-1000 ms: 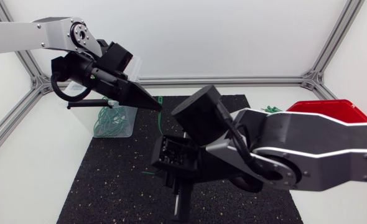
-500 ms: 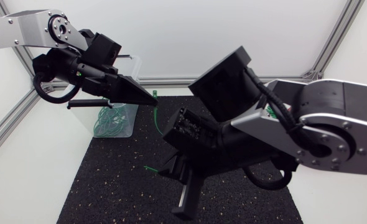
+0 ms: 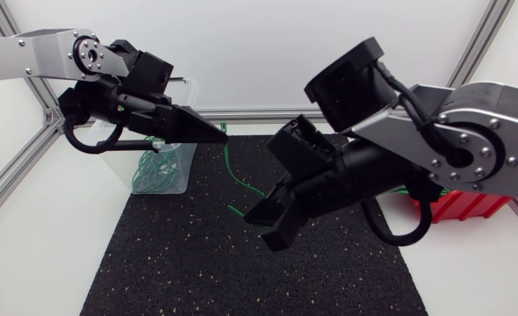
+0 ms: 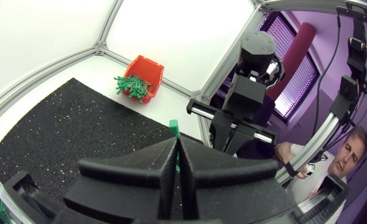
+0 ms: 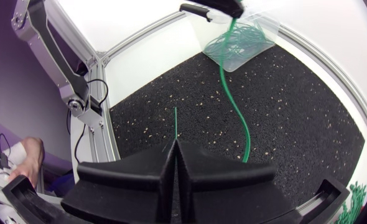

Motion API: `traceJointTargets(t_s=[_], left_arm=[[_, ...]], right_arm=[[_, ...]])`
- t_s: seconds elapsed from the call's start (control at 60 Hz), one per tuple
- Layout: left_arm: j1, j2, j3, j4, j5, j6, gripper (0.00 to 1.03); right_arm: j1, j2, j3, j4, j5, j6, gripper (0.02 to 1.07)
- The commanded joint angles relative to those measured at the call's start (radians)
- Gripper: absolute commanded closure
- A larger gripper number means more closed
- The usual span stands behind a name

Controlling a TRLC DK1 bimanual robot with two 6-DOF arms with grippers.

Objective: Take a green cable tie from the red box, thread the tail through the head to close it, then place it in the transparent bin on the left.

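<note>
Mid-frame, the green cable tie (image 3: 226, 156) arcs between the claws: left claw (image 3: 217, 135) pinches its head, right claw (image 5: 174, 149) its tail. Left arm (image 3: 39, 53) overlaps the transparent bin (image 3: 184, 175); right arm (image 3: 470, 149) hides most of the red box (image 3: 452, 206).

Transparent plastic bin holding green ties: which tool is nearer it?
Left. The left tool hangs just beside the transparent plastic bin; the right tool is over the black mat's middle, farther off.
</note>
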Motion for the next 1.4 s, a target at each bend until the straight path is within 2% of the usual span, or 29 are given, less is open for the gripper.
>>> traceJointTargets(t_s=[0.0,0.15,0.317,0.75,1.05,1.183,1.383], left_arm=[[0.01,-0.02,-0.049,0.013,0.022,-0.016,1.0],[0.01,-0.001,-0.071,0.039,0.045,-0.016,1.0],[-0.003,0.022,-0.08,0.06,0.06,-0.016,1.0],[-0.019,0.042,-0.117,0.128,0.071,-0.017,1.0],[-0.041,-0.05,-0.237,0.255,0.069,-0.017,1.0],[-0.035,-0.089,-0.261,0.266,0.068,-0.017,1.0],[-0.029,-0.149,-0.313,0.29,0.06,-0.017,1.0]], right_arm=[[-0.016,-0.018,0.042,-0.024,-0.01,0.105,1.02],[-0.025,0.022,0.106,-0.089,-0.068,0.172,1.02],[-0.034,0.046,0.159,-0.147,-0.082,0.178,1.02],[-0.028,0.046,0.174,-0.158,-0.099,0.185,1.02],[0.004,0.009,0.116,-0.121,-0.002,0.178,1.02],[-0.007,-0.04,0.102,-0.096,0.038,0.226,1.02],[0.001,-0.087,0.09,-0.099,0.039,0.26,1.02]])
